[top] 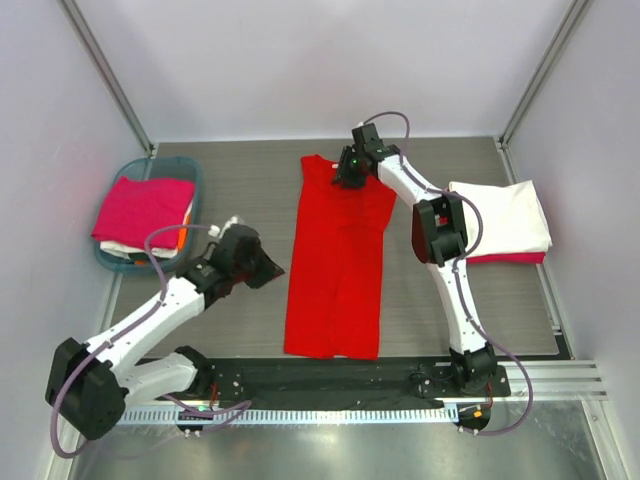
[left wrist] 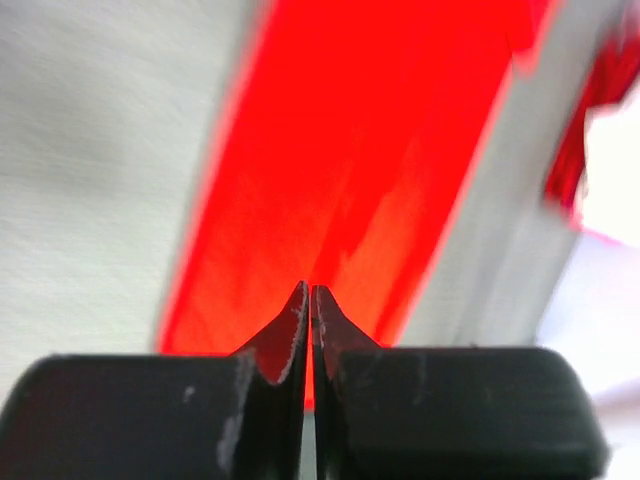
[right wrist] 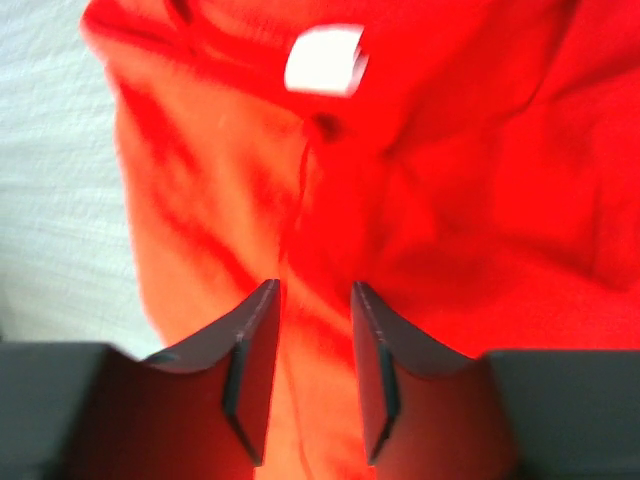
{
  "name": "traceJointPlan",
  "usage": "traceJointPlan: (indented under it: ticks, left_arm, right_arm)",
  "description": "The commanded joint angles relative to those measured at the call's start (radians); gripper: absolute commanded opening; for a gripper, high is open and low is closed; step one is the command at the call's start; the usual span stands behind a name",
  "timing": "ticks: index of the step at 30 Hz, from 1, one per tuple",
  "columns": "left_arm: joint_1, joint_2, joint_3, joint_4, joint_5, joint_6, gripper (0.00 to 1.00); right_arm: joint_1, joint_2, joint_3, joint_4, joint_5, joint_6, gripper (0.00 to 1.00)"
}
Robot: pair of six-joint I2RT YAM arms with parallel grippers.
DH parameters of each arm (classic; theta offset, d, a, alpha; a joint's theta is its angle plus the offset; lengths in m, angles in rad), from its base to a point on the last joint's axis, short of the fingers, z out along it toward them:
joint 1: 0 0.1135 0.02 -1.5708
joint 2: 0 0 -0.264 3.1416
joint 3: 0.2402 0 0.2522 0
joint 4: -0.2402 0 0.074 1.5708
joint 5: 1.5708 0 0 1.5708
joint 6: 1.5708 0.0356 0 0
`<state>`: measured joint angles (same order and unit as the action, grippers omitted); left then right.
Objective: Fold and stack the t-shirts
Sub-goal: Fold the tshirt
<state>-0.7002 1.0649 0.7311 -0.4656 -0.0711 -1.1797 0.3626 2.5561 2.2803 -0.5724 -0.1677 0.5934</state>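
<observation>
A grey wood-grain table sits between pale enclosure walls. At 9 o'clock a teal plastic basket holds a folded magenta pink t-shirt on top, with white cloth and orange cloth showing beneath it. A bright red t-shirt, folded into a long strip, lies at the centre, running from 12 to 6 o'clock. At 3 o'clock a folded white t-shirt rests on a red-pink cloth layer. The left tool hangs just beside the strip's 9 o'clock edge, jaws pressed together with nothing between them. The right tool is over the strip's 12 o'clock end, near the collar's white label, jaws narrowly apart, red cloth visible through the gap.
</observation>
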Motion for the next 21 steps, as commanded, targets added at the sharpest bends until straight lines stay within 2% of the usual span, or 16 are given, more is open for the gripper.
traceJointPlan:
  ticks: [1, 2, 5, 6, 9, 11, 15, 17, 18, 21]
  left_arm:
    - [0.174, 0.016, 0.04, 0.016, 0.168, 0.144, 0.04]
    - [0.203, 0.033, 0.065, -0.004, 0.16, 0.2, 0.09]
    - [0.237, 0.133, 0.166, -0.025, 0.178, 0.279, 0.38]
    - [0.243, 0.16, 0.195, -0.018, 0.183, 0.285, 0.45]
    - [0.278, 0.248, 0.226, 0.065, 0.247, 0.278, 0.49]
    - [0.309, 0.318, 0.255, 0.106, 0.274, 0.27, 0.51]
    - [0.338, 0.464, 0.4, 0.116, 0.287, 0.29, 0.54]
    - [0.346, 0.524, 0.447, 0.134, 0.271, 0.302, 0.56]
    - [0.35, 0.59, 0.488, 0.146, 0.271, 0.32, 0.62]
    - [0.369, 0.725, 0.58, 0.208, 0.312, 0.342, 0.67]
  right_arm:
    - [0.015, -0.184, -0.056, 0.04, -0.05, -0.053, 0.42]
    - [0.019, -0.247, -0.112, 0.046, -0.044, -0.063, 0.45]
    - [0.021, -0.354, -0.237, 0.071, -0.021, -0.07, 0.57]
    - [0.022, -0.44, -0.351, 0.084, -0.015, -0.072, 0.59]
    - [0.021, -0.561, -0.593, 0.17, 0.008, -0.076, 0.59]
    - [0.016, -0.658, -0.691, 0.213, 0.016, -0.079, 0.59]
    - [-0.014, -0.76, -0.904, 0.25, 0.031, -0.075, 0.59]
    - [-0.046, -0.793, -0.953, 0.282, 0.014, -0.073, 0.63]
    - [-0.059, -0.797, -0.988, 0.292, 0.01, -0.072, 0.63]
    - [-0.089, -0.789, -1.013, 0.304, -0.001, -0.075, 0.64]
